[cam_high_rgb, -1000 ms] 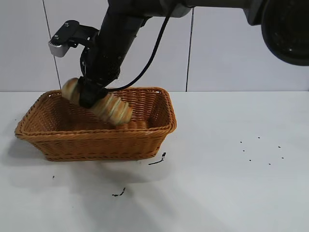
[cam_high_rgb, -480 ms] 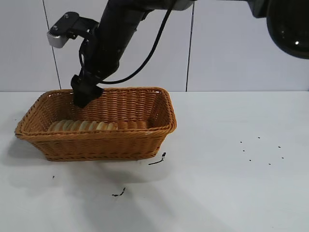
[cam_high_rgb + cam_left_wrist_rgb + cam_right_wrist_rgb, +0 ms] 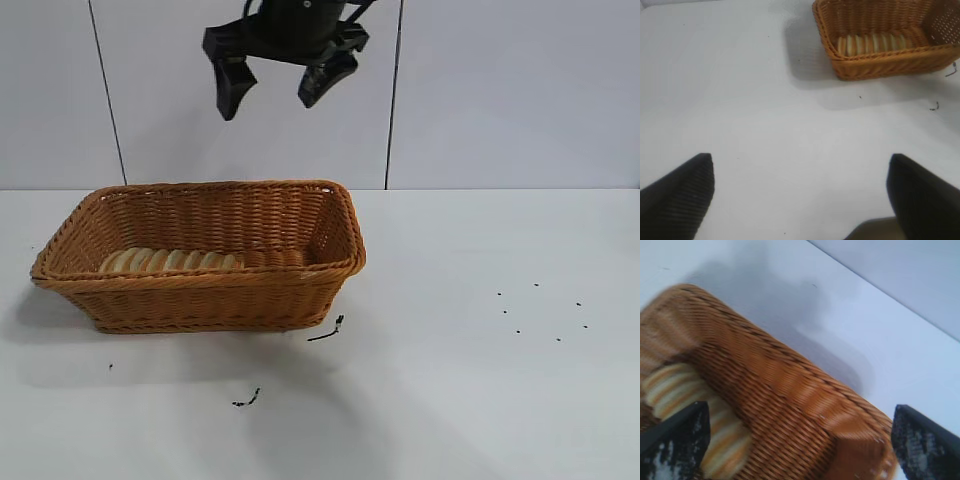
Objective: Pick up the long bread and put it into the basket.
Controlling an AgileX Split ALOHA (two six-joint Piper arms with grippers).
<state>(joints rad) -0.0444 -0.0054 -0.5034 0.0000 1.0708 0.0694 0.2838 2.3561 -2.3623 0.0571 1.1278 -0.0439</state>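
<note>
We see the bread (image 3: pixel 170 260) lying inside the basket (image 3: pixel 215 298) (task seemingly done), right gripper (image 3: pixel 280 85) spread empty above.

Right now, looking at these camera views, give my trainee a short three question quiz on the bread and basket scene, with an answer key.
1. True or false: the long bread lies inside the basket.
2. Multiple choice: the right hand is A) clamped on the loaf, B) open and empty above the basket, C) resting on the table.
3. Fill in: in the exterior view the loaf lies along the basket's ____ wall, the one nearest the camera.

Key: 1 true. 2 B. 3 front.
</note>
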